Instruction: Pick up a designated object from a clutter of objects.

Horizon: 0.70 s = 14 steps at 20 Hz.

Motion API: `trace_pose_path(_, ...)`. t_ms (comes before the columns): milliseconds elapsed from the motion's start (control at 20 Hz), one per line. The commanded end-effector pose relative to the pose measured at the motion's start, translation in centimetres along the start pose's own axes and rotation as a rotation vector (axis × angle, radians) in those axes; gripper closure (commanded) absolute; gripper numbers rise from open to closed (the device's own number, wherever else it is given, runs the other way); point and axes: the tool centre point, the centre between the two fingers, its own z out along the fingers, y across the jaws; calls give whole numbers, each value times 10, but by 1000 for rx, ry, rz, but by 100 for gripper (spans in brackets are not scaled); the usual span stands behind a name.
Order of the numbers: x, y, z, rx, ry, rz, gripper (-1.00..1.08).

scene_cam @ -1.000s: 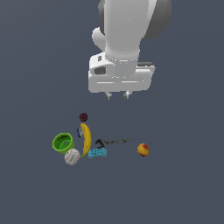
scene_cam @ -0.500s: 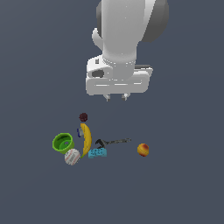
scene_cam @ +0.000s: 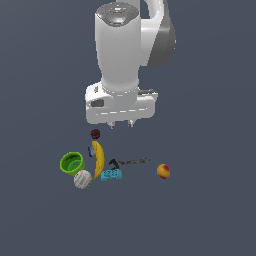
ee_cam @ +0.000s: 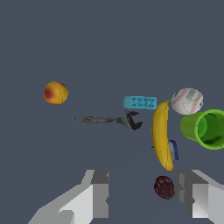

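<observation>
The bright green cup (scene_cam: 71, 163) lies at the exterior view's left of the clutter, next to the white baseball (scene_cam: 82, 179) and the yellow banana (scene_cam: 98, 159). In the wrist view the cup (ee_cam: 204, 128) lies tipped with its mouth showing, beside the baseball (ee_cam: 187, 101) and banana (ee_cam: 161, 135). My gripper (scene_cam: 121, 125) hangs open and empty well above the floor, over the dark maroon ball (scene_cam: 95, 133). In the wrist view the gripper (ee_cam: 144, 197) has both fingers wide apart, the maroon ball (ee_cam: 164, 187) between them far below.
A teal block (scene_cam: 111, 174), a thin black tool (scene_cam: 128, 162) and a red-yellow ball (scene_cam: 163, 171) lie on the grey floor to the exterior view's right of the banana. A small blue item (ee_cam: 173, 149) lies by the banana.
The arm has come down toward the clutter and shifted slightly. The objects have not moved. The gripper stays open.
</observation>
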Motion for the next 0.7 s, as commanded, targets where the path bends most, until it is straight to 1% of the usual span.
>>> trace_pose_path(0, 4, 16, 15, -1, 8, -26, -20)
trace_pose_path(350, 13, 71, 64, -8, 35, -114, -20)
trace_pose_path(650, 11, 118, 108, -20, 55, -189, -20)
